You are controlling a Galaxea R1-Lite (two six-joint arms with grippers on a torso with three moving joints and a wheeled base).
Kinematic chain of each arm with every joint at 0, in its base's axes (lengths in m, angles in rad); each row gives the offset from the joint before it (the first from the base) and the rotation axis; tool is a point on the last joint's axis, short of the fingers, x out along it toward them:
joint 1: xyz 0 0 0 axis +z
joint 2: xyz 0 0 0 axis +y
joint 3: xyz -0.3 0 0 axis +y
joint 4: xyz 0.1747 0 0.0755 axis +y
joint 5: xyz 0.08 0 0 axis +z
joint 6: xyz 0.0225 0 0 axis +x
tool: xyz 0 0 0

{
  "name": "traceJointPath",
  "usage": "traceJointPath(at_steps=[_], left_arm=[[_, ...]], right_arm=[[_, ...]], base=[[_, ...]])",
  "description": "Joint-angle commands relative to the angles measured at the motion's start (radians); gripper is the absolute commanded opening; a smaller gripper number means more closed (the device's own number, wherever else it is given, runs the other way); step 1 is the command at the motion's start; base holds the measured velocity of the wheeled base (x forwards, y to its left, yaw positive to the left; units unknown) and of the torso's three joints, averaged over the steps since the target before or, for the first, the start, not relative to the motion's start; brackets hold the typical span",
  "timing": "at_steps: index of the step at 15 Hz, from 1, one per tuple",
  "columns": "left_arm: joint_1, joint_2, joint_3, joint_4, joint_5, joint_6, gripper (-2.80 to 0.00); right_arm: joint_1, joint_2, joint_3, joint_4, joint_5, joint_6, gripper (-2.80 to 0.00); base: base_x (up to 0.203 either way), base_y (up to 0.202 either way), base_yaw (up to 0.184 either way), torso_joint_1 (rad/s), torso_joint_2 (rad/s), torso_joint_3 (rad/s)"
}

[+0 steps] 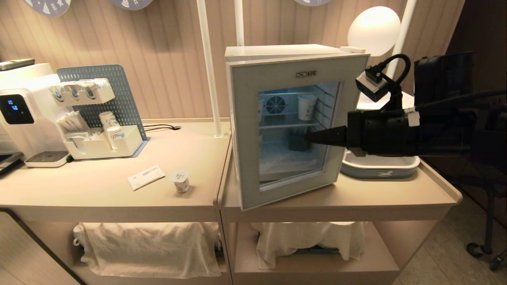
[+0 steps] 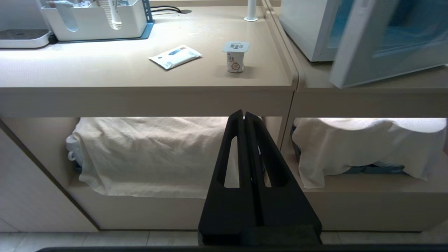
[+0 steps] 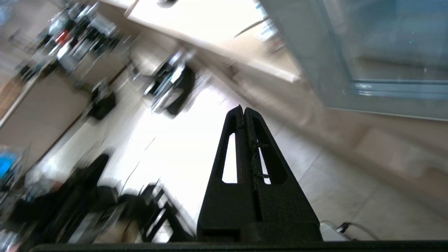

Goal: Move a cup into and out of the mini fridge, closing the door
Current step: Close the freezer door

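The cup stands upright on the left counter, its foil lid on, at about 8 o'clock from the fridge and just right of a flat white packet, the two apart. The fridge sits on the right counter with its door hanging slightly ajar, the lower left corner swung out past the counter edge. Through the glass a paper cup shows on the upper wire shelf. The right gripper reaches in level from 3 o'clock, its tip in front of the door glass; the jaws are pressed together and hold nothing, and whether the tip touches the glass cannot be told. The left gripper hangs low before the counter front, pointing at the cloth-covered lower shelf, jaws likewise pressed together and empty; from there the cup lies at 12 o'clock, up on the counter. An organiser with paper cups stands at 10 o'clock from the cup, beside a water dispenser.
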Motion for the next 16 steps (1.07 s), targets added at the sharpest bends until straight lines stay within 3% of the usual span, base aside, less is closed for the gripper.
traceJointPath(at_steps=[1, 4, 7, 12, 16], left_arm=[[-0.001, 0.001, 0.0, 0.0, 0.0, 0.0, -2.8], [0.0, 0.002, 0.0, 0.0, 0.0, 0.0, -2.8], [-0.001, 0.001, 0.0, 0.0, 0.0, 0.0, -2.8], [-0.001, 0.0, 0.0, 0.0, 0.0, 0.0, -2.8], [-0.001, 0.001, 0.0, 0.0, 0.0, 0.002, -2.8]], right_arm=[[0.007, 0.101, -0.089, 0.003, -0.067, 0.005, -2.8], [0.031, 0.253, -0.262, 0.009, -0.28, 0.02, -2.8], [0.094, 0.363, -0.379, 0.018, -0.431, 0.022, -2.8], [0.164, 0.511, -0.607, 0.138, -0.601, 0.012, -2.8], [0.179, 0.505, -0.566, 0.136, -0.619, 0.011, -2.8]], base=[[0.0, 0.0, 0.0, 0.0, 0.0, 0.0], [0.0, 0.0, 0.0, 0.0, 0.0, 0.0], [0.0, 0.0, 0.0, 0.0, 0.0, 0.0], [0.0, 0.0, 0.0, 0.0, 0.0, 0.0], [0.0, 0.0, 0.0, 0.0, 0.0, 0.0]])
